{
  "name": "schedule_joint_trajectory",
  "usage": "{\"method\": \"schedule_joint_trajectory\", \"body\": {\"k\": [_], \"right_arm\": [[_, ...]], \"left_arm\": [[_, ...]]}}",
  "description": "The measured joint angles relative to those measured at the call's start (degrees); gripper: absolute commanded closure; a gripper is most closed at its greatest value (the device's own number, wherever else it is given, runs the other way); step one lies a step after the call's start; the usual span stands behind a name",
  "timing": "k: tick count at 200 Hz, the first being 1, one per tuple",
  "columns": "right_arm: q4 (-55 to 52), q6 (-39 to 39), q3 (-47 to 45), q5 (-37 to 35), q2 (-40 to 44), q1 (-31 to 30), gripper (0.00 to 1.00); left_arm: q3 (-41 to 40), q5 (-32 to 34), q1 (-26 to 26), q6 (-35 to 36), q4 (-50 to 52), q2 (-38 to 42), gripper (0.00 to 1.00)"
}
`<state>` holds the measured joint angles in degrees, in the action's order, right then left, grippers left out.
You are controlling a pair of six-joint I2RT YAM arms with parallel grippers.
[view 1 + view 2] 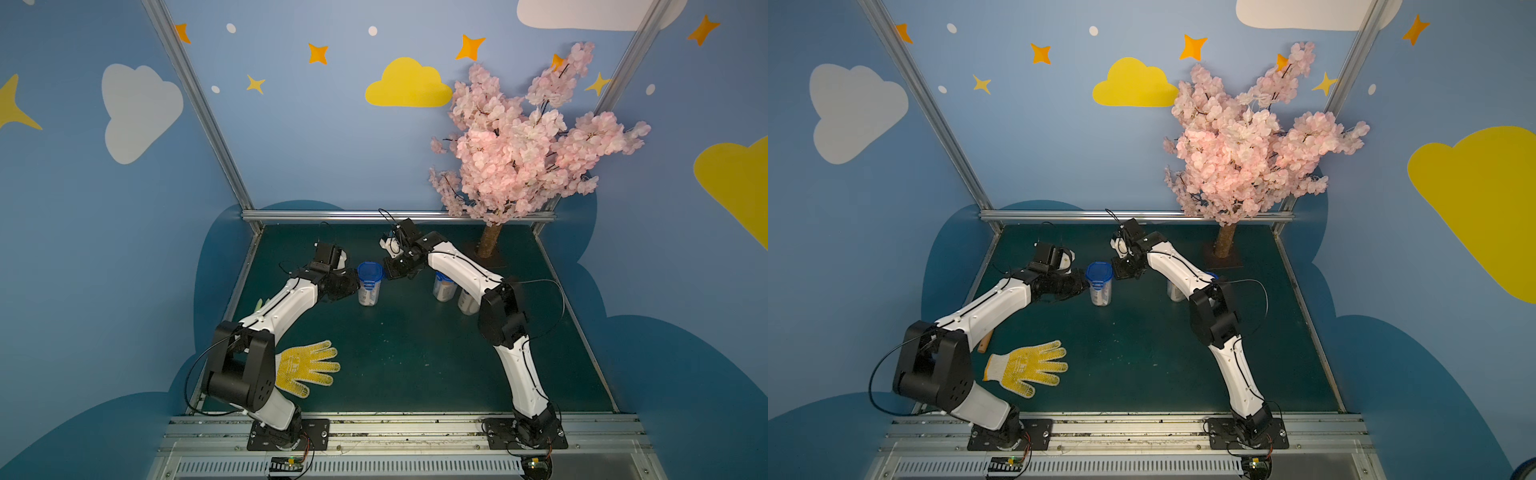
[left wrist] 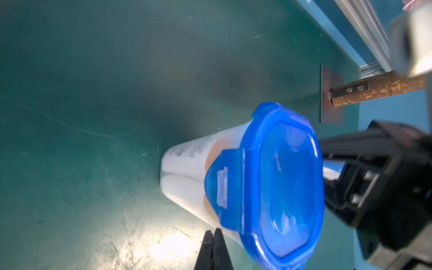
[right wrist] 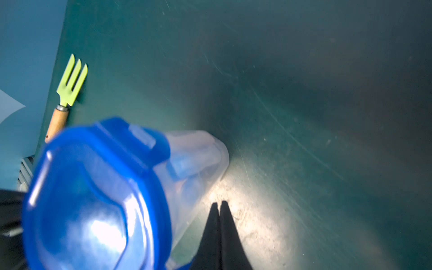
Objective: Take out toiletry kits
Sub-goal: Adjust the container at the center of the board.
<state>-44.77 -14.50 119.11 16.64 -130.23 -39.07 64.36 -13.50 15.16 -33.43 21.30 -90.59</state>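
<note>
On the table, a jar stands centrally, two more jars right of it, glove front-left, tree back-right.

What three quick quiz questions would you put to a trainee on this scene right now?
1. True or false: the lid is already off the middle jar.
2. The left gripper and the right gripper are: A) both open; B) both shut; C) one open, one shut.
3. Fill in: the yellow thing lying flat near the front is a ____.

Key: 1 false, the lid is on the jar; 2 B; 3 glove.
</note>
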Motion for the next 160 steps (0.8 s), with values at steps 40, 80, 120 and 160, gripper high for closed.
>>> {"method": "schedule_joint_trajectory", "body": {"k": [40,80,120,160], "right_arm": [[0.6,-0.3,-3.4,-0.2,4.0,-1.3,0.98],[1.9,-1.1,-4.8,0.3,7.0,-3.6,0.98],[2.6,-2.1,-6.7,0.5,7.7,-5.0,0.99],[2.9,-2.7,-9.3,0.5,8.3,-5.2,1.0]], "left_arm": [[0.4,0.2,-1.0,0.3,0.1,-0.2,0.98],[-0.1,1.5,-2.5,1.1,0.2,-0.2,0.98],[-0.3,2.4,-5.0,1.9,0.6,0.0,0.98],[-1.3,3.1,-5.8,2.1,1.0,1.7,0.98]]}}
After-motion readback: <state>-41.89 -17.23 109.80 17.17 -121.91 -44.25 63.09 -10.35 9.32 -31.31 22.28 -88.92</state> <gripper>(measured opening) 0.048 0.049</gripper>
